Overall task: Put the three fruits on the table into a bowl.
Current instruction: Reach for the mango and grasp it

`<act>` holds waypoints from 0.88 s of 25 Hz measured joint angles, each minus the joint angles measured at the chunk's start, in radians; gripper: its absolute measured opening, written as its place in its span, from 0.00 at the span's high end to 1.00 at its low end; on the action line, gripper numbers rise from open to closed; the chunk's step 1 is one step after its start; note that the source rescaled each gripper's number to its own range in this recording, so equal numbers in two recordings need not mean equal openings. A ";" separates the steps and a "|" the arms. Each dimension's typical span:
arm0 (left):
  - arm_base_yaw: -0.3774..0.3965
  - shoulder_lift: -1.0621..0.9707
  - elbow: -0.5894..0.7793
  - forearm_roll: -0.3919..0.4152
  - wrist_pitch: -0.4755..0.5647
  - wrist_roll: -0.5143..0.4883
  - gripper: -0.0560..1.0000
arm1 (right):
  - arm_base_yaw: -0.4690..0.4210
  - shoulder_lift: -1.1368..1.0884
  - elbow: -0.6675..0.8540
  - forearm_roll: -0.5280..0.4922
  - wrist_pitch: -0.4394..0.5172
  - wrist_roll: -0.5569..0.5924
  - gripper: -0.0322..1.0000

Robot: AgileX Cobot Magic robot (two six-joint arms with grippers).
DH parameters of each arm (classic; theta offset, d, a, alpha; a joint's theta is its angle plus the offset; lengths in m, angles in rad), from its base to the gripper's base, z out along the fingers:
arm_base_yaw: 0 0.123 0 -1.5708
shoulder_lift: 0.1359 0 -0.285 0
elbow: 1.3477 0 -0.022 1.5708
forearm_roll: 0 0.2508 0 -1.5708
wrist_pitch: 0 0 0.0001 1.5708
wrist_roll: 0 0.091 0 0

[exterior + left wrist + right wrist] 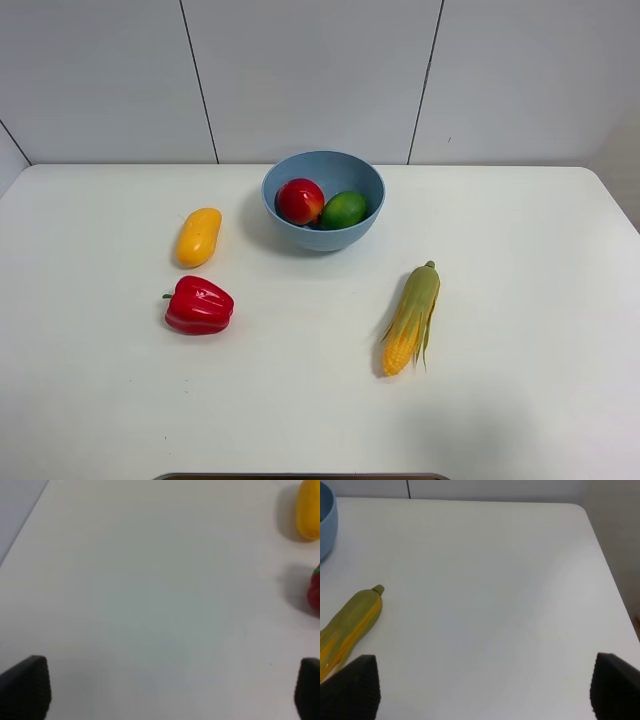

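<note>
The light-blue bowl (323, 198) stands at the back middle of the white table (520, 380). The red-and-yellow apple (299, 201) and the green lime (343, 210) lie inside it. The yellow-orange mango (198, 236) lies on the table left of the bowl; it also shows in the left wrist view (308, 510). Neither arm shows in the high view. My left gripper (170, 690) is open and empty over bare table. My right gripper (485, 687) is open and empty, with the bowl's edge (326, 520) far off.
A glossy red bell pepper (199, 306) lies in front of the mango and shows in the left wrist view (314, 590). A corn cob with green husk (412, 318) lies right of centre and shows in the right wrist view (347, 625).
</note>
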 joint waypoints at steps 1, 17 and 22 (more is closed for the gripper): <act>0.000 0.000 0.000 0.000 0.000 0.000 0.00 | 0.000 0.000 0.000 0.000 0.000 0.000 0.48; 0.000 0.000 0.000 0.000 0.000 0.000 0.00 | 0.000 0.000 0.000 0.000 0.000 0.000 0.47; 0.000 0.000 0.000 0.000 0.000 0.001 0.00 | 0.000 0.000 0.000 0.000 0.000 0.000 0.47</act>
